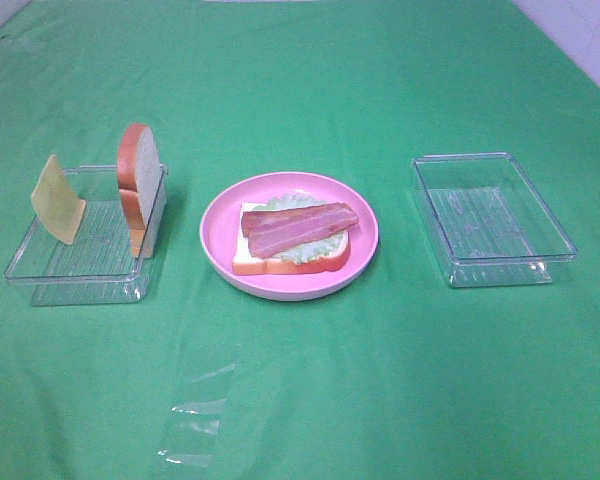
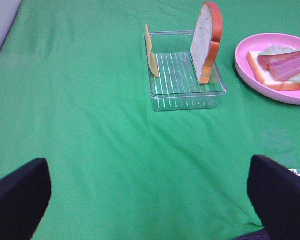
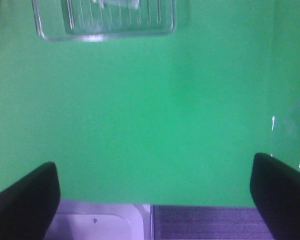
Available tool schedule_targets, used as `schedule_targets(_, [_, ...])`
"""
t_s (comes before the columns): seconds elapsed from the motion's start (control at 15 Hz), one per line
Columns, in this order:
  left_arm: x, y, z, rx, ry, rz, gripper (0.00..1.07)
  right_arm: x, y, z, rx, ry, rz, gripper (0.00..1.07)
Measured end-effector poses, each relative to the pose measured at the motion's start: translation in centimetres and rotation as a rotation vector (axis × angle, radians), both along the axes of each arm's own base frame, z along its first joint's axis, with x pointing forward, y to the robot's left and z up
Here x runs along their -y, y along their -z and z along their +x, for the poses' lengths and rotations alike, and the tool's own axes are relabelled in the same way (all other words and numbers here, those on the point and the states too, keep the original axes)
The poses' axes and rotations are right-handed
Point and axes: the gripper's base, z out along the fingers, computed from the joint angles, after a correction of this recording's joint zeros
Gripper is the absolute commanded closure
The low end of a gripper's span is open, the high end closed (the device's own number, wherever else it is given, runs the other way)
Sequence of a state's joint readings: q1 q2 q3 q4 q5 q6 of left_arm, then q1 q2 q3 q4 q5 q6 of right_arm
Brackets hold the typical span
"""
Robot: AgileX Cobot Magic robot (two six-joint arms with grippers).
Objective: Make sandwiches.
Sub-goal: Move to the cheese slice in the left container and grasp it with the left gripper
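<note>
Left gripper and right gripper hang empty, jaws wide apart, over the green cloth. Beside the clear tray at left, the pink plate at centre carries the half-built sandwich. The tray's upright bread slice and leaning cheese square wait. Cheese likely goes next, best pinched by its free upper edge.

I find no lettering, label, brand mark, number or sign to read in any of my three views. The green cloth, the pink plate, the left clear tray, the right clear tray and the sandwich all present plain, unprinted surfaces as far as I can make out.
</note>
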State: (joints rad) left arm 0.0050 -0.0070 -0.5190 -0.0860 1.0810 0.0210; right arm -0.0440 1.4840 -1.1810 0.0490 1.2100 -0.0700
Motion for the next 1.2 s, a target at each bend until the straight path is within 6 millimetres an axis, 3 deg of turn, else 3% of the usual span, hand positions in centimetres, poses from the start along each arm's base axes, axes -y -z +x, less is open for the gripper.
schedule_targets(0.2, [0.0,0.0,0.0,0.000,0.000,0.000,0.07,-0.4,0.3,-7.9,0.033,0.003,0.005,0.09])
schedule_targets(0.27, [0.0,0.0,0.0,0.000,0.000,0.000,0.07,-0.6,0.6,-12.0,0.088,0.007,0.005,0.09])
schedule_targets(0.67, [0.0,0.0,0.0,0.000,0.000,0.000,0.07,-1.2,1.4,-22.2,0.431,0.039,0.014,0.09])
schedule_targets(1.07, [0.0,0.0,0.0,0.000,0.000,0.000,0.07,-1.4,2.5,-28.5,0.805,0.045,0.000,0.09])
schedule_targets(1.2, [0.0,0.0,0.0,0.000,0.000,0.000,0.07,-1.3,2.7,-28.4,0.813,0.047,-0.007,0.09])
